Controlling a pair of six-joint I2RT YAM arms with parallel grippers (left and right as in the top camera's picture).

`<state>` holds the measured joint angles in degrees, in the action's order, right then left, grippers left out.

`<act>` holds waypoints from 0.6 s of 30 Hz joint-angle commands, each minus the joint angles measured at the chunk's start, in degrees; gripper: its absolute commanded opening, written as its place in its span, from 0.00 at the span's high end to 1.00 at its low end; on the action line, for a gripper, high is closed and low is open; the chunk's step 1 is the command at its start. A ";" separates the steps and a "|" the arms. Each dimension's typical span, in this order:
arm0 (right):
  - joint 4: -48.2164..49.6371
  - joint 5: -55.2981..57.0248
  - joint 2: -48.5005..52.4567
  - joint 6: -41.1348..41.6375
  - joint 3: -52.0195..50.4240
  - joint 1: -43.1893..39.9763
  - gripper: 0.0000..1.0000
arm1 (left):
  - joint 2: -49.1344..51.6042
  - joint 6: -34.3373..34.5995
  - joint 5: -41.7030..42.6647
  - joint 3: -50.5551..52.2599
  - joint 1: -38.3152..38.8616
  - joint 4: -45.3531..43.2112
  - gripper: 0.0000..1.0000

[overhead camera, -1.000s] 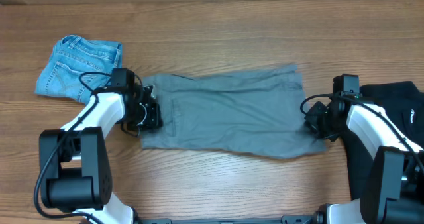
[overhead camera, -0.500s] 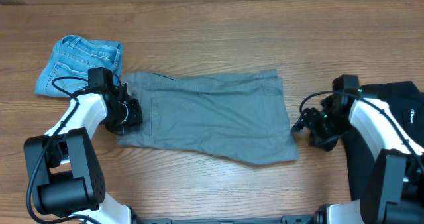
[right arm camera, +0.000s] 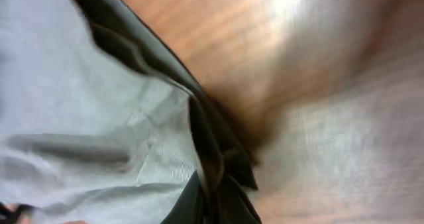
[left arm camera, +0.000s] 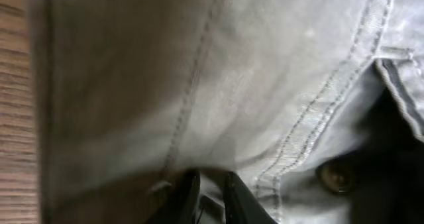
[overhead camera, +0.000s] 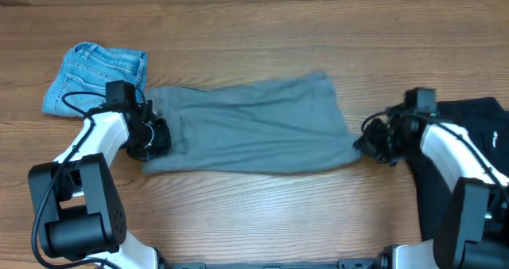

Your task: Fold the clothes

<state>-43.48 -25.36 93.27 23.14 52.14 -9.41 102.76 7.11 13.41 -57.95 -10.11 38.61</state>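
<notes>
One pair, grey shorts (overhead camera: 246,126), creased

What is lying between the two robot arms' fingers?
The grey shorts, stretched out on the wooden table, span from the left fingers to the right fingers; the overhead view shows it.

Slightly open left hand (overhead camera: 161,138); right hand (overhead camera: 366,144) clamped tightly.

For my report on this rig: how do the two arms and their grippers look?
The left arm and the right arm have white shells between black round joints. Thin black cables loop near each wrist. The left gripper and right gripper are black, with narrow dark fingers. I see no markings.
</notes>
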 commanded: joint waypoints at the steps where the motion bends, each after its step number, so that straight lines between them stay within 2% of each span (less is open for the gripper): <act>1: -1.11 5.68 -0.87 -0.98 5.62 -3.13 0.83 | 1.36 -0.74 -7.15 -1.09 -0.59 0.42 0.82; 2: -2.01 5.62 -0.92 -2.78 6.88 -3.52 0.72 | 1.36 -0.90 -6.43 -1.29 -0.59 0.61 0.81; 3: -3.21 5.60 -0.92 -3.63 7.82 -3.72 0.66 | 1.36 -1.25 -5.25 -1.44 -0.57 0.81 0.80; 5: -7.06 5.27 -0.92 -3.72 9.66 -3.91 0.61 | 1.36 -2.29 -2.47 -1.66 -0.57 1.27 0.76; 7: -12.39 4.83 -0.92 -3.82 11.21 -3.89 0.59 | 1.36 -3.50 -0.24 -2.05 -0.46 1.99 0.71; 12: -22.36 -4.46 -0.92 -10.36 10.86 -2.23 0.59 | 1.31 -4.42 0.28 -4.20 -0.24 4.57 0.68; 17: -25.57 -5.86 -0.92 -11.21 9.29 6.08 0.60 | 1.25 -6.29 4.48 -10.27 -0.17 9.35 0.67; 18: -24.85 -5.84 -0.92 -10.16 8.35 10.05 0.60 | 1.22 -7.26 6.08 -12.35 -0.09 11.02 0.67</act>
<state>-69.01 -28.77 93.25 13.54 62.08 -5.43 103.37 3.20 14.79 -64.90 -10.17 47.64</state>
